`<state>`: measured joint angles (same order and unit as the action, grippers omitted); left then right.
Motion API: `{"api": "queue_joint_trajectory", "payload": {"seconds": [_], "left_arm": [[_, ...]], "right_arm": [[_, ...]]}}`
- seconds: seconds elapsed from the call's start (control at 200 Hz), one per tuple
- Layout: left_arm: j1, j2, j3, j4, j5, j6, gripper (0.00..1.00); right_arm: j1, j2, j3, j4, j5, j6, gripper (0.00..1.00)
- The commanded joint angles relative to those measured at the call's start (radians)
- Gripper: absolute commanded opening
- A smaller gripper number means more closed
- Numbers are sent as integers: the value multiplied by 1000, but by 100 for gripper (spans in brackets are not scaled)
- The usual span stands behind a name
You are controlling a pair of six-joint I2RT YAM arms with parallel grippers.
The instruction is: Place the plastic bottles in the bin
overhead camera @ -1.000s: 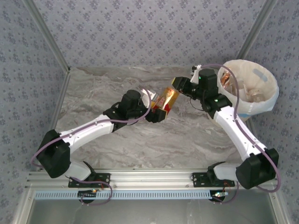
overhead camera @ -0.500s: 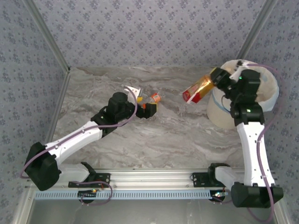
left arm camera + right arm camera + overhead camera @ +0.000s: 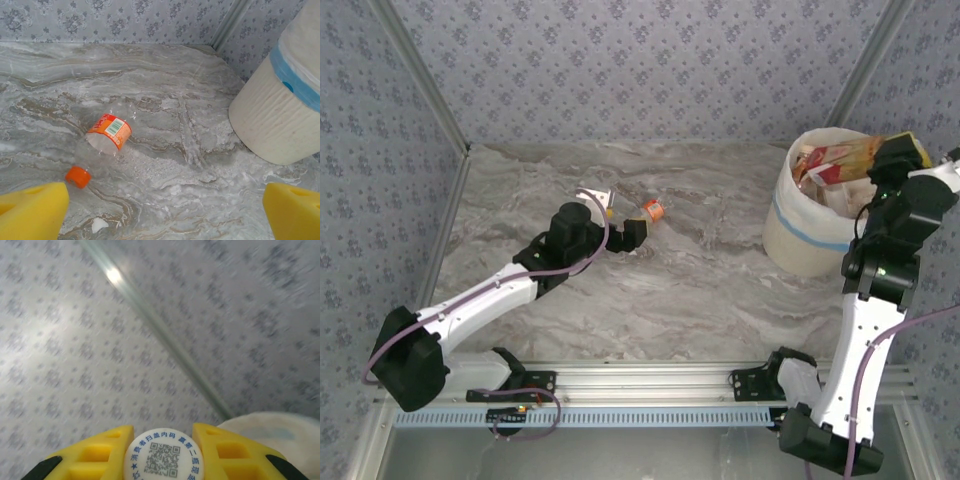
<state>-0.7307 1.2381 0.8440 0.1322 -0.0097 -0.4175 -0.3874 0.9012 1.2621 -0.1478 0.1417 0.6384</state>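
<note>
While the right fingers (image 3: 898, 152) are clamped shut on the cap end of a red-and-yellow-labelled bottle (image 3: 842, 160), that bottle hangs roughly level over the open mouth of the bin (image 3: 810, 240), which stands at the far right corner of the desk (image 3: 720, 290). In the right wrist view its white cap (image 3: 162, 460), printed with a square code, sits pinched between the yellow pads (image 3: 107, 450). Letting go there looks likely to drop it inside the cream liner, though the body reaches toward the bin's left rim and might catch it. The left fingers (image 3: 632, 232) are spread as wide as they go and hold nothing. They point at an orange-labelled bottle (image 3: 107, 135) lying on its side near the middle of the desk, slightly toward the far edge, well apart from the bin (image 3: 270, 120). Its orange cap (image 3: 78, 176) faces the left fingers and its clear base points away. This bottle looks empty, so it is probably very light, thin-walled and easy to crush. Being smooth and round, it will likely roll or skid across the marbled desk (image 3: 175, 75) if nudged from one side. A sensible hold is across the labelled belly with the fingers straddling it evenly, or at the stiffer neck just behind the cap, closing gently.
</note>
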Motion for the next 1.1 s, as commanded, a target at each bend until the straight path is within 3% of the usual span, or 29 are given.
{"api": "queue_joint_trajectory", "payload": {"seconds": [0.0, 0.2, 0.42, 0.69, 0.77, 0.884, 0.954, 1.094], "left_arm": [[8, -6, -6, 30, -18, -16, 100], [12, 13, 13, 11, -1, -14, 99], [12, 26, 17, 11, 7, -24, 100], [12, 45, 21, 18, 10, -33, 100], [12, 47, 20, 22, 10, -40, 99], [12, 44, 14, 19, 10, -45, 99], [12, 39, 13, 11, 10, -43, 99], [12, 17, -8, 15, -4, -45, 100]], "right_arm": [[-42, 41, -78, 121, 145, 4, 0], [-97, 88, -259, 337, 149, 140, 2], [-102, 162, -291, 491, 74, 170, 4], [-95, 277, -310, 622, 87, 222, 11], [-90, 320, -331, 660, 56, 214, 20], [-89, 380, -315, 641, 0, 145, 47], [-90, 396, -269, 534, -32, 90, 58], [-93, 369, -153, 239, -27, 0, 70]]}}
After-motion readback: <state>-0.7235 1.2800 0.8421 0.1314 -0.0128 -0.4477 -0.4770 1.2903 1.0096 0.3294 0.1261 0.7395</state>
